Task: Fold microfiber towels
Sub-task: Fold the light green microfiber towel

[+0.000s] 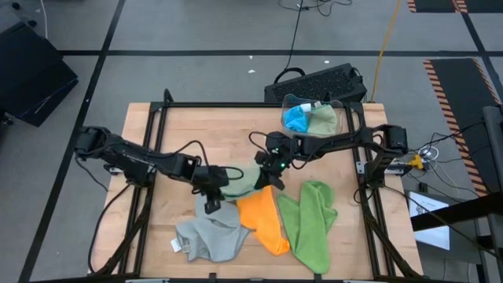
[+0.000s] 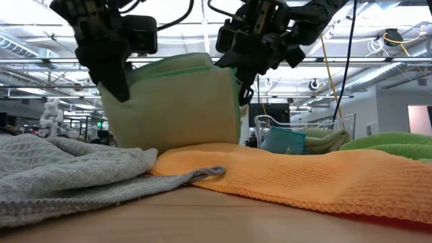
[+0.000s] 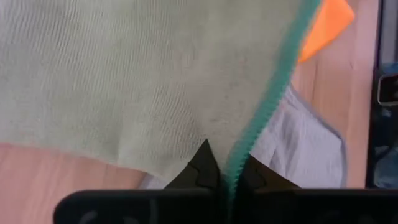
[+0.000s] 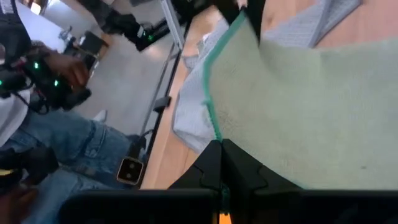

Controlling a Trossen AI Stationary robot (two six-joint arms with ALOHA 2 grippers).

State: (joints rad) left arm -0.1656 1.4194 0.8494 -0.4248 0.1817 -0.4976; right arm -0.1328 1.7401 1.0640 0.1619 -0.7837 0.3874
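Sage towel (image 2: 177, 101): lifted off the table at mid-table, stretched between the two grippers, hanging as a folded panel with a darker green edge; its lower edge touches the orange towel in the low view.
Left gripper (image 1: 211, 178): fingers clamped together on one upper corner of the sage towel, on the left-arm side; the green hem runs straight into the fingertips (image 3: 208, 168) in the left wrist view.
Right gripper (image 1: 274, 159): fingers pinched on the opposite upper corner of the same towel, near the table's centre.
Orange towel (image 1: 265, 219): lying rumpled on the table just under and in front of the sage towel.
Grey towel (image 1: 209, 234): crumpled beside the orange one, on the left arm's side, touching it.
Lime towel (image 1: 310, 221): spread on the other side of the orange towel, touching it.
Clear bin (image 1: 339, 106): at the table's far edge, holding a blue towel (image 1: 295, 118) and another pale green one.
Table (image 1: 177, 134): light wood, framed by dark rails.
Person (image 4: 43, 112): seen beyond the table in the right wrist view, in blue jeans.
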